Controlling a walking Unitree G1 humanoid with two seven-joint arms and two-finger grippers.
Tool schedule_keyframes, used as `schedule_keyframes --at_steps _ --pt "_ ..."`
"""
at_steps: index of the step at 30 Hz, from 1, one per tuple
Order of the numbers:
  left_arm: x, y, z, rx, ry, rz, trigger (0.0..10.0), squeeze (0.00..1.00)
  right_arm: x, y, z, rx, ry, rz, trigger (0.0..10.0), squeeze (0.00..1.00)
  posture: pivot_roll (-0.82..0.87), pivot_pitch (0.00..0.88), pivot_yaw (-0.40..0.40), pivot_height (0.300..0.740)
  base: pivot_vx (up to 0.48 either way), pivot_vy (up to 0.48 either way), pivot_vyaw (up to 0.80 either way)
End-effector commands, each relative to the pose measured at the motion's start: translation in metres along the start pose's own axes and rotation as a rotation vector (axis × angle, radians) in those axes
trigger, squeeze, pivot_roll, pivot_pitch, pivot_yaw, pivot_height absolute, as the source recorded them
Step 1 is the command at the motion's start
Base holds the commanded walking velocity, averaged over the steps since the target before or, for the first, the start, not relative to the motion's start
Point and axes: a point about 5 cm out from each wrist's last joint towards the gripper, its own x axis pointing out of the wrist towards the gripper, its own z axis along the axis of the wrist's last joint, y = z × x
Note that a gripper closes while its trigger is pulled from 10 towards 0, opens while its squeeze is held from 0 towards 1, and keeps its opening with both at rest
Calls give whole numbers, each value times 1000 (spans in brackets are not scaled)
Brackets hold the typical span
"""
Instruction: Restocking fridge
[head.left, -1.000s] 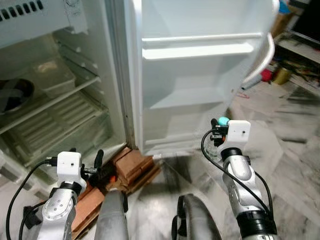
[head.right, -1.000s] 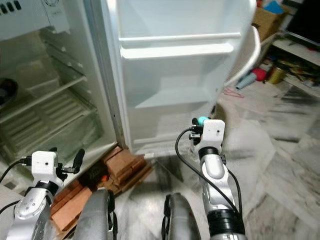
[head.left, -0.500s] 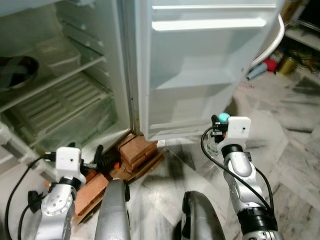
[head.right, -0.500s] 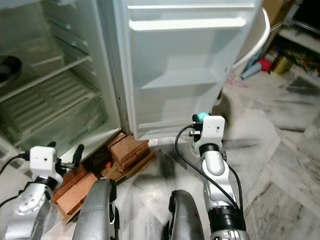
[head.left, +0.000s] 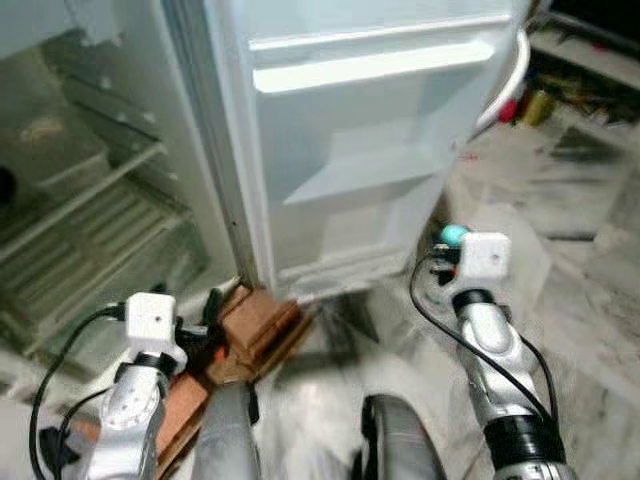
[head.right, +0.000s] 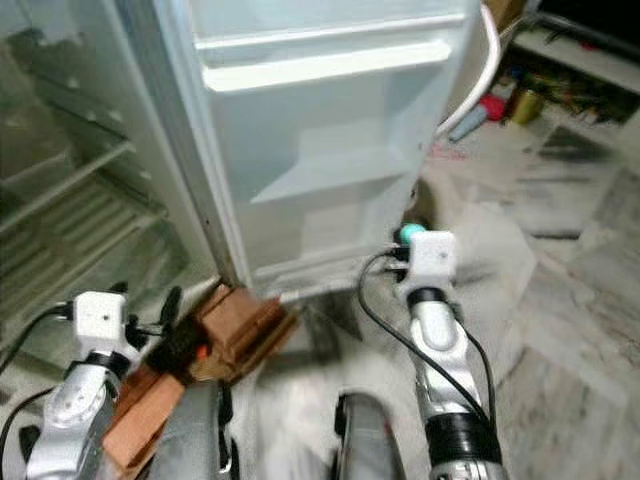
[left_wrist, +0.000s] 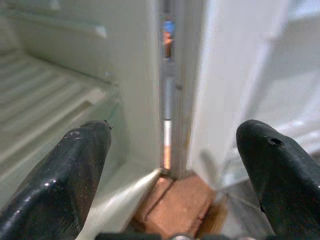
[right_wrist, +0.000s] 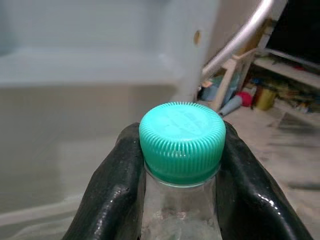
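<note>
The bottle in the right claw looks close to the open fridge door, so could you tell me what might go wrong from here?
The right claw pinches the bottle only at the neck under its teal cap, so the bottle might swing or slip. The fridge door stands open just ahead; a hasty reach could knock the bottle against its shelf. The bricks under the fridge lie near the left claw and could catch it.

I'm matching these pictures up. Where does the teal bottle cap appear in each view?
Left eye view: teal bottle cap at right of centre, above the right end effector's white camera housing.
Right eye view: cap right of centre, beside the fridge door's lower right edge.
Left wrist view: not in it.
Right wrist view: cap at centre, between the black fingers.
Shared landmark: the fridge door.
</note>
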Motion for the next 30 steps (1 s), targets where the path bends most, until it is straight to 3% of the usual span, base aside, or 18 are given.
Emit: schedule_keyframes --at_steps 1,13,19,25,30 --pt "-5 5 -6 11 32 13 10000 0 3 9 9 7 -42 26 10000 0 54 101 -47 628 401 0 0" --pt "-7 8 -9 14 41 32 10000 0 3 10 8 8 -41 32 10000 0 59 95 -52 628 311 0 0" --pt "-21 19 -17 -50 81 96 10000 0 3 9 7 20 -36 47 10000 0 69 99 -59 628 0 0 0" --pt "-33 22 -14 -47 81 126 10000 0 -3 27 2 76 3 197 10000 0 81 125 -67 628 0 0 0" --pt "-43 21 -13 -50 82 166 10000 0 -8 29 -4 82 33 229 10000 0 90 149 -65 623 0 0 0"
